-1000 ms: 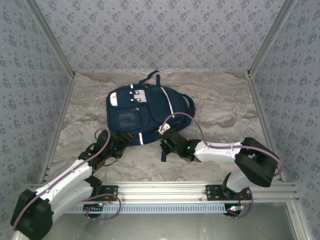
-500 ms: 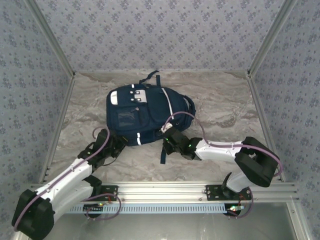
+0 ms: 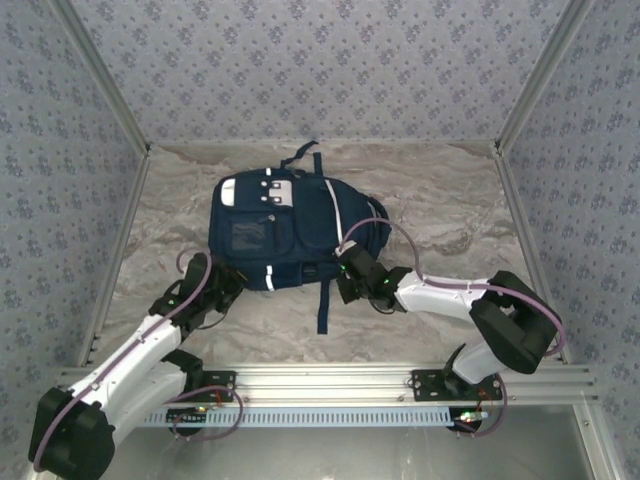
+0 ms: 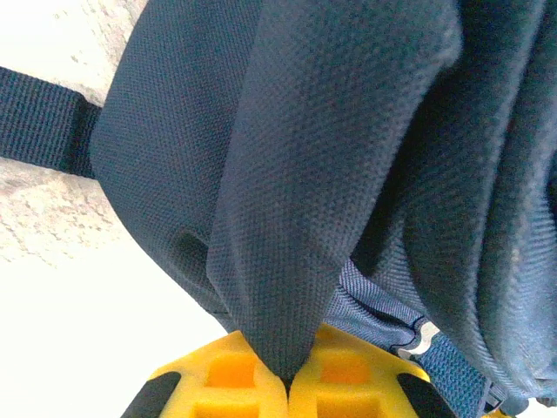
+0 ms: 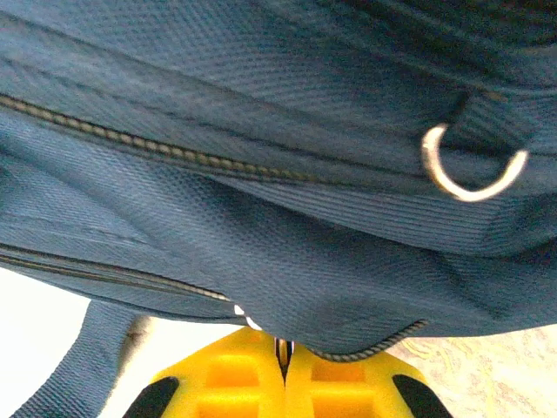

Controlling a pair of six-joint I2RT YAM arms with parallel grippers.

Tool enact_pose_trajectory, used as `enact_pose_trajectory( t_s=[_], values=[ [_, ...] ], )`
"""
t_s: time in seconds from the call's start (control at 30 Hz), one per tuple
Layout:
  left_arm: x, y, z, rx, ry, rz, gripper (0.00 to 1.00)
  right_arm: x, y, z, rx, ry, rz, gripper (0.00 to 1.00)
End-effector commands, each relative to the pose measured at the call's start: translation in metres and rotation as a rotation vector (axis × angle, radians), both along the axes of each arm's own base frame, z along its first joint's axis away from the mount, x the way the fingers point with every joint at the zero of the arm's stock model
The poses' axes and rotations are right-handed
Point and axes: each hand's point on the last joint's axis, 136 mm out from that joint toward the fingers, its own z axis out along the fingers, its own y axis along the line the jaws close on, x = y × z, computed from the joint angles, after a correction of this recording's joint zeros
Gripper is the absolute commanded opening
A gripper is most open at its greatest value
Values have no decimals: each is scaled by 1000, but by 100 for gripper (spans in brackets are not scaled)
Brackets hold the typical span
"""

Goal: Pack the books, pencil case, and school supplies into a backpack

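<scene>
Top external view: the navy backpack [image 3: 285,228] is seen laid mid-way across the table [image 3: 450,215], its pocket label unreadable, its fabric clamped at seven o'clock by the left gripper [image 3: 236,284] and at four o'clock by the right gripper [image 3: 346,272].

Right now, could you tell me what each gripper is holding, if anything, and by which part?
Both hold the backpack: the left gripper pinches a fabric fold at its near-left corner, the right gripper is shut on its near edge, by a zipper.
</scene>
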Motion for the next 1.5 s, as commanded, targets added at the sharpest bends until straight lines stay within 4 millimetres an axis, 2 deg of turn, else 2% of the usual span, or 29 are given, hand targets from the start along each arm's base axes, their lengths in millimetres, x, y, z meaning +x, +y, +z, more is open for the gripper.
enact_pose_trajectory(
  t_s=[0.0,0.1,0.23,0.33,0.43,0.47,0.5,0.6,0.8,0.97,1.07,1.47],
  values=[
    [12,26,14,118,-1,56,0,1,-27,-6,-114,34,-80,0],
    [24,33,24,165,18,46,0,0,-30,-7,-127,34,-77,0],
    [41,45,22,128,96,87,0,-3,-26,-7,-107,47,-70,0],
    [56,54,24,119,119,121,6,-10,-5,-2,-22,93,-34,0],
    [66,59,29,101,131,132,22,-22,27,10,83,168,3,0],
    [67,59,34,91,118,128,41,-24,36,15,95,184,7,0],
    [66,59,38,90,109,127,49,-26,45,19,111,193,11,0],
    [53,54,43,38,113,134,60,-32,69,26,154,228,31,0],
    [10,21,28,-101,166,135,64,-42,100,21,154,290,66,0],
    [-7,-6,10,-226,147,145,65,-46,113,22,160,291,85,0],
    [-8,-13,3,-218,116,144,65,-47,116,22,172,298,96,0],
    [16,-41,-17,-214,74,97,59,-51,126,22,203,325,109,0]
  ],
)
